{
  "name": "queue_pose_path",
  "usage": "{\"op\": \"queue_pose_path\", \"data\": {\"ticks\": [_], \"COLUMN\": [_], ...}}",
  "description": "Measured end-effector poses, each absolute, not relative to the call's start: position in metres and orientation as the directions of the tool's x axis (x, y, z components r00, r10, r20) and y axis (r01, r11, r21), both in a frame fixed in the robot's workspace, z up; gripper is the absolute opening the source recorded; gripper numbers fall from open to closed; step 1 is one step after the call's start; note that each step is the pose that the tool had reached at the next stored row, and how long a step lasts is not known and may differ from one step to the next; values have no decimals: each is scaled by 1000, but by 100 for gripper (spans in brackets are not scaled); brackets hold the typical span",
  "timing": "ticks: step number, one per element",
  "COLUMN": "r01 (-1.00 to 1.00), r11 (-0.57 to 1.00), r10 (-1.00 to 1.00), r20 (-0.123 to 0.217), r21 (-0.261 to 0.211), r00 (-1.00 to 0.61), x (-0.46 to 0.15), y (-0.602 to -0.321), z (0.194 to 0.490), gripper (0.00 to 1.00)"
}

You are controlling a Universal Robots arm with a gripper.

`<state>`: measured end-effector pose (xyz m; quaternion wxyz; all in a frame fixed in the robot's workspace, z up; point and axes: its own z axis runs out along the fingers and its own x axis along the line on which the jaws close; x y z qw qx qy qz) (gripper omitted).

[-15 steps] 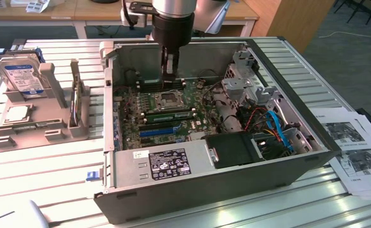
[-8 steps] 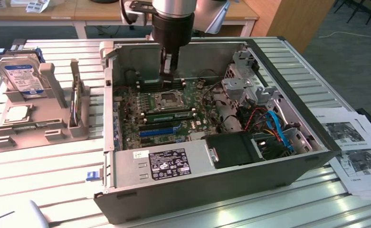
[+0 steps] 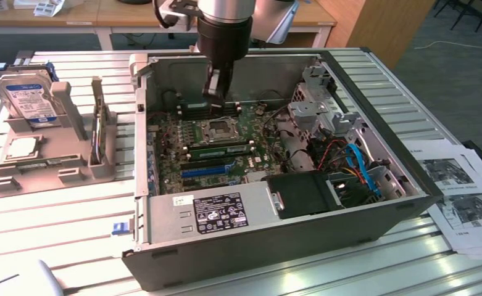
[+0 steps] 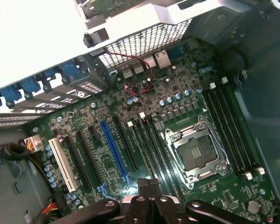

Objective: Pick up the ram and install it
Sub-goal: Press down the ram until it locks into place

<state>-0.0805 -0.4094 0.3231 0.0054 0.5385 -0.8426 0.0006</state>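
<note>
Inside the open computer case (image 3: 352, 80), the gripper (image 3: 213, 97), fingers pressed together, hangs just beyond the CPU socket (image 3: 221, 129). The ram (image 3: 218, 148) stands in a slot beside the socket, toward the blue slot (image 3: 205, 171). The power supply's white label (image 3: 218, 211) is too small to read. Open motherboard (image 4: 177, 88) surrounds the socket.

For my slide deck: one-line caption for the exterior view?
Robot gripper lowered inside an open computer case, above the motherboard; hard drive rests in a holder beside it.
</note>
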Motion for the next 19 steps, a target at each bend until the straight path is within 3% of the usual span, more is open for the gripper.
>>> {"op": "queue_pose_path", "data": {"ticks": [19], "r01": [-738], "r11": [675], "r10": [-738], "r20": [10], "r21": [4], "r00": [-675], "x": [-80], "y": [-409], "z": [323], "gripper": [10]}}
